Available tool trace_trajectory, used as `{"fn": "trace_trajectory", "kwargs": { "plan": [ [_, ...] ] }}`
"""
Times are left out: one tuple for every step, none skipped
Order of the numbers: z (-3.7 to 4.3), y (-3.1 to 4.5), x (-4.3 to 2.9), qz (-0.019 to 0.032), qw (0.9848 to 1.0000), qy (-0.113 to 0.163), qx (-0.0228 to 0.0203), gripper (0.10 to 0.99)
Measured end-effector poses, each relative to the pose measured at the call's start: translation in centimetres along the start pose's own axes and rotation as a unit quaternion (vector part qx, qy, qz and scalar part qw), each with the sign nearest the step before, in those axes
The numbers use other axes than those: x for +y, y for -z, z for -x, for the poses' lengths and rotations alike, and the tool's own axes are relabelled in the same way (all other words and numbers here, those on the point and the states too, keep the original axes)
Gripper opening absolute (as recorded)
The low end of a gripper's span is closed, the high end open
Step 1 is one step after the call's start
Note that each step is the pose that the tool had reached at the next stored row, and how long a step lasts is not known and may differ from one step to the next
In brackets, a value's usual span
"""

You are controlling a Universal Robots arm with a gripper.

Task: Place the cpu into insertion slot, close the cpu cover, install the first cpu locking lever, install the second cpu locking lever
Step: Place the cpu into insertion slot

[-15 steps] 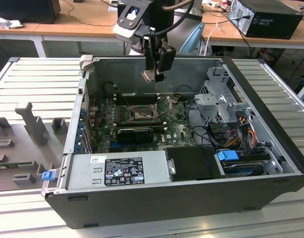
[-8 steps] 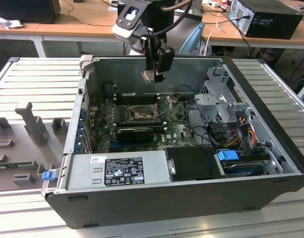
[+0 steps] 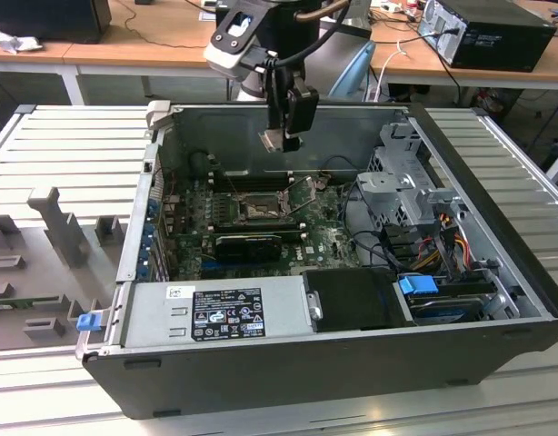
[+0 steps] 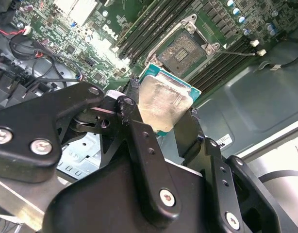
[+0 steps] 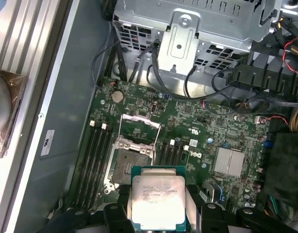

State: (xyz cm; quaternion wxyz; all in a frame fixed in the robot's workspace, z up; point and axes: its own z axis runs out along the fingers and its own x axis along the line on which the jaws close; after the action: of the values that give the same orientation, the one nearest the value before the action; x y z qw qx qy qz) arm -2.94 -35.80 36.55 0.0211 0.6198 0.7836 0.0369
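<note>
My gripper (image 3: pixel 281 138) hangs above the open computer case, shut on the cpu (image 3: pixel 272 140), a flat square chip with a pale silver top. In both wrist views the cpu (image 4: pixel 163 104) (image 5: pixel 156 201) sits clamped between the black fingers (image 4: pixel 134 121), well clear of the board. The insertion slot (image 3: pixel 258 211) (image 5: pixel 125 167) (image 4: pixel 185 51) lies uncovered on the green motherboard below, its dark centre showing. The cpu cover (image 5: pixel 139 130), a thin metal frame with a square window, is swung open beside the slot.
Long black memory slots (image 5: pixel 95 155) flank the socket. A metal drive cage (image 3: pixel 411 182) with cables stands at the exterior view's right, the grey power supply (image 3: pixel 215 309) at the front, and a long black card (image 3: pixel 247 245) just before the socket. A silver heatsink (image 5: pixel 229 161) sits on the board.
</note>
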Motion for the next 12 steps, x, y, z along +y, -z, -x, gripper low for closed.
{"fn": "trace_trajectory", "kwargs": {
  "plan": [
    [0.0, -0.01, 0.0, 0.0, 1.0, -0.003, -0.0003, 0.529],
    [0.0, -0.01, 0.0, 0.0, 1.0, -0.005, -0.0005, 0.529],
    [0.0, -0.02, 0.0, 0.0, 1.0, -0.007, -0.0007, 0.529],
    [0.0, -0.02, 0.0, 0.0001, 1.0, -0.009, -0.0009, 0.529],
    [0.0, -0.03, 0.0, 0.0001, 0.9999, -0.011, -0.0011, 0.529],
    [0.0, -0.03, 0.0, 0.0001, 0.9999, -0.012, -0.0012, 0.529],
    [0.0, -0.03, 0.0, 0.0001, 0.9999, -0.013, -0.0013, 0.529],
    [0.0, -0.04, 0.0, 0.0001, 0.9999, -0.014, -0.0014, 0.529],
    [0.0, -0.04, 0.0, 0.0001, 0.9999, -0.016, -0.0016, 0.529],
    [0.0, -0.04, 0.0, 0.0002, 0.9998, -0.018, -0.0017, 0.529],
    [0.0, -0.05, 0.0, 0.0002, 0.9998, -0.019, -0.0018, 0.529],
    [0.0, -0.05, 0.0, 0.0002, 0.9998, -0.02, -0.0019, 0.529]
  ]
}}
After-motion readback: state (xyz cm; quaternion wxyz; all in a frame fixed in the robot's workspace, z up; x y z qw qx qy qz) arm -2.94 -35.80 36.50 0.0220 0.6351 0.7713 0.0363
